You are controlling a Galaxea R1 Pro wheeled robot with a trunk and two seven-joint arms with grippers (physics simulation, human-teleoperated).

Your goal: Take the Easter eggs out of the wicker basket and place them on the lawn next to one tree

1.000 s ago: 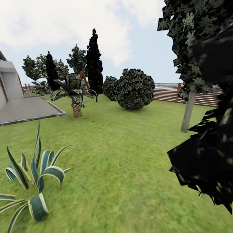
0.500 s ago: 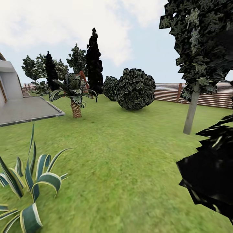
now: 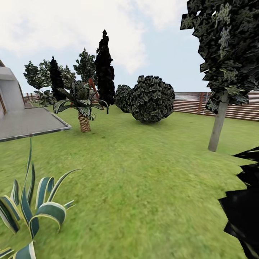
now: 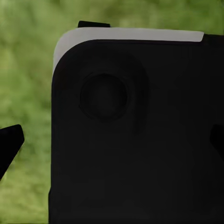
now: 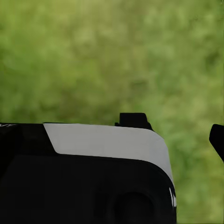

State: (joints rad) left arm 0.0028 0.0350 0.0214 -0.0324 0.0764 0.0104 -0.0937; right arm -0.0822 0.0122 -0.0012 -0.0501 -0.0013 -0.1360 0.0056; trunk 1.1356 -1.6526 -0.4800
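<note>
1. A garden under a pale, cloudy sky: the head view looks out over open lawn [image 3: 144,187], with a slatted wooden fence [image 3: 190,104] along the far edge and a grey paved terrace [image 3: 28,124] beside a white house at the left.

2. A grey-trunked tree [image 3: 218,124] with a dark leafy crown stands on the grass ahead and to the right, well apart from the scaly palm [image 3: 84,120], the round bush [image 3: 151,99] and the narrow dark cypress [image 3: 105,68] further back.

3. A striped spiky plant [image 3: 32,212] crowds the near left corner; black jagged foliage [image 3: 244,212] juts in at the near right.

4. Neither the wicker basket nor the eggs can be placed from here, so which way they lie from the fingers, and which arm is nearer, cannot be told.

5. Both wrist views look down on blurred grass past dark parts of the robot's own body [image 4: 130,140]; dark tips show at the edges, but whether the fingers are spread or pressed together cannot be told.

6. Judged from the scene, the robot is in transit, and the search for the basket comes before any reach; the grey-trunked tree looks a workable drop point.
</note>
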